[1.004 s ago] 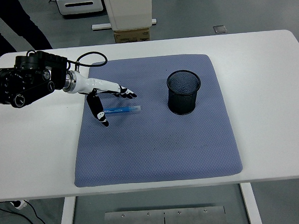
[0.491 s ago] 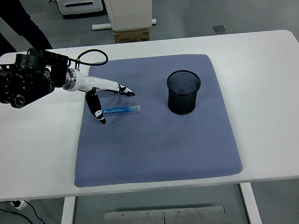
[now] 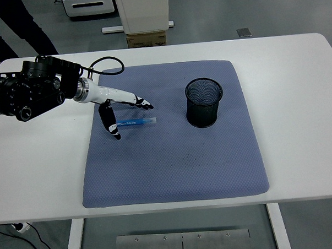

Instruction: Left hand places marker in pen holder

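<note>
A blue marker [image 3: 137, 122] lies flat on the blue-grey mat [image 3: 178, 157], pointing left to right. A black mesh pen holder [image 3: 204, 102] stands upright on the mat to the marker's right. My left hand [image 3: 121, 112] hovers over the marker's left end with fingers spread; the thumb hangs down at the marker's left tip and the other fingers reach out just above it. It holds nothing. The right arm does not show.
The mat covers the middle of the white table [image 3: 297, 96]. A cardboard box [image 3: 146, 39] and a white pedestal stand beyond the far edge. A person's dark-clad legs [image 3: 18, 26] show at the top left.
The left hand has barely moved over the last half second. The marker and pen holder have not moved.
</note>
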